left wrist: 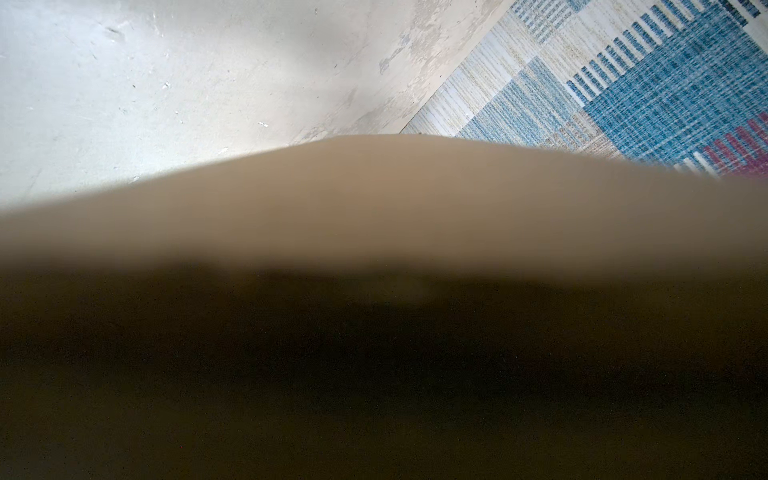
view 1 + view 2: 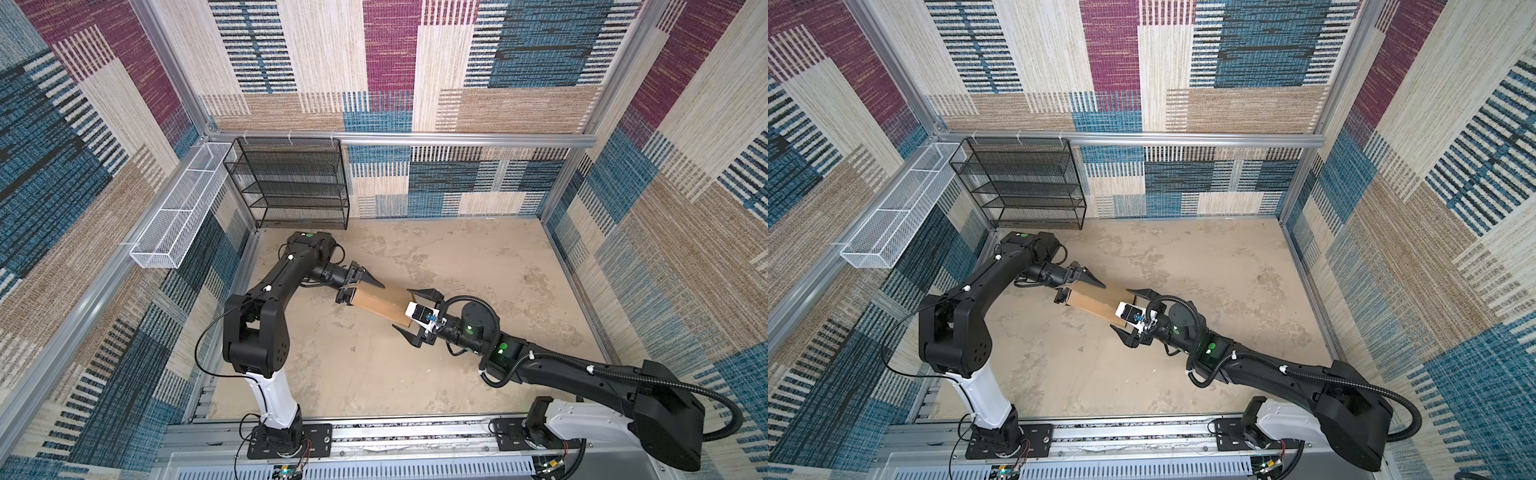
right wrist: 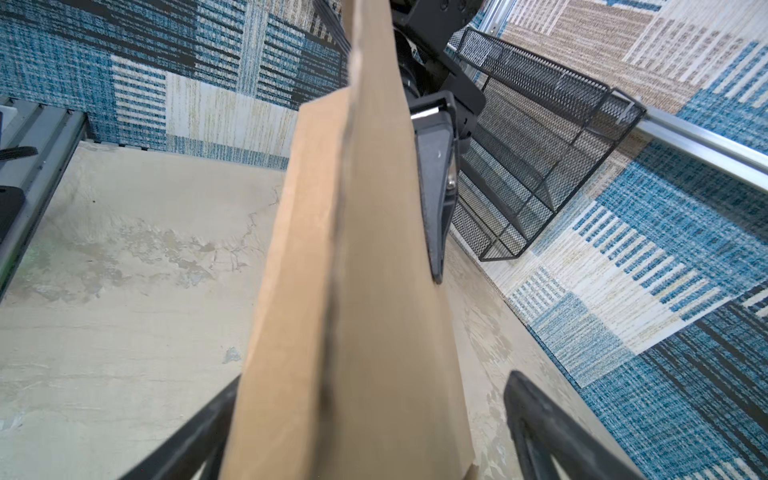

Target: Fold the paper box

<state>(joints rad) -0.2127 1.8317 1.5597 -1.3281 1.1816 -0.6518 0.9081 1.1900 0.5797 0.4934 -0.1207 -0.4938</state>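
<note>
In both top views: paper box (image 2: 380, 305) (image 2: 1096, 305) aloft over the mottled beige desk (image 2: 478, 270), slung between the two arms. Plain brown corrugated cardboard, matte, reading as a long narrow slab, darker on top, paler down the side. Left gripper (image 2: 365, 291) at the end nearer the black mesh shelf rack (image 2: 291, 183), jaws partway closed, one black finger laid along the cardboard; judged to be clamped on it. Right gripper (image 2: 401, 308) at the opposite end, jaws spread wide to either side, gripping nothing. White wire basket (image 2: 178, 216) on the side wall, well apart.

Left wrist view: mostly the paper box (image 1: 374, 208), blurred, tight against the lens, dark below. Jaws hidden here.

Right wrist view: paper box (image 3: 353, 291) edge-on, two panels doubled together, a ragged cut edge down the middle. Left fingers (image 3: 436, 187), one showing, flat against one face. Right fingers (image 3: 540, 424) straddling, this one clear of the cardboard.

Seemingly folded only part-way: no squared, closed box yet. Probably left: raising walls, tucking flaps. Slits not discernible.
</note>
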